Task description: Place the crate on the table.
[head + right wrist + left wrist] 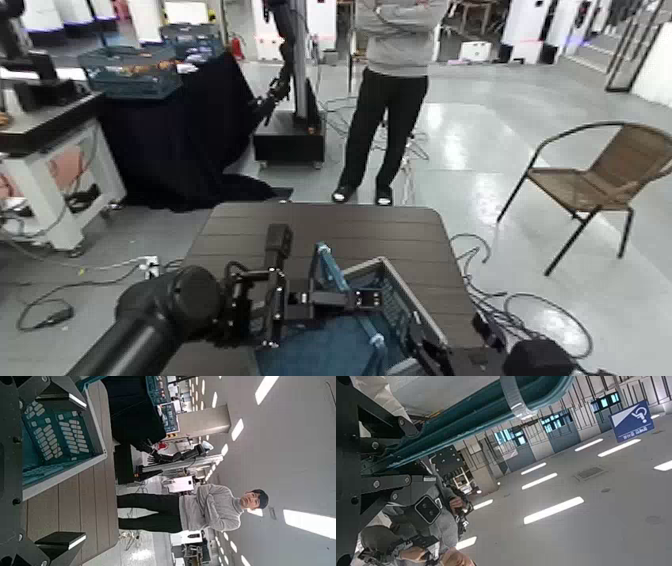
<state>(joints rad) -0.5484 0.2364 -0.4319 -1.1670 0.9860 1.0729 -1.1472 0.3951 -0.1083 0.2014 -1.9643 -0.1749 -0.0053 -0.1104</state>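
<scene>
The blue-gray crate [385, 272], a teal handle [345, 290] raised, sits over the near part of the slatted brown bench [330, 222], well short of the far edge; whether its base rests flat cannot be told. The left gripper [355, 298], above the crate, is closed on the handle. At the crate's side toward the bench's right edge, the right gripper [62, 471] stands open, its two fingers [59, 544] well apart. Beyond the far edge, a person [393, 100] in a gray top and dark trousers stands with arms folded. Cables [530, 320] lie on the floor past the right edge, near a wicker chair [590, 175]. Past the far left corner, mesh crates [130, 75] occupy a black-draped table [185, 130].
</scene>
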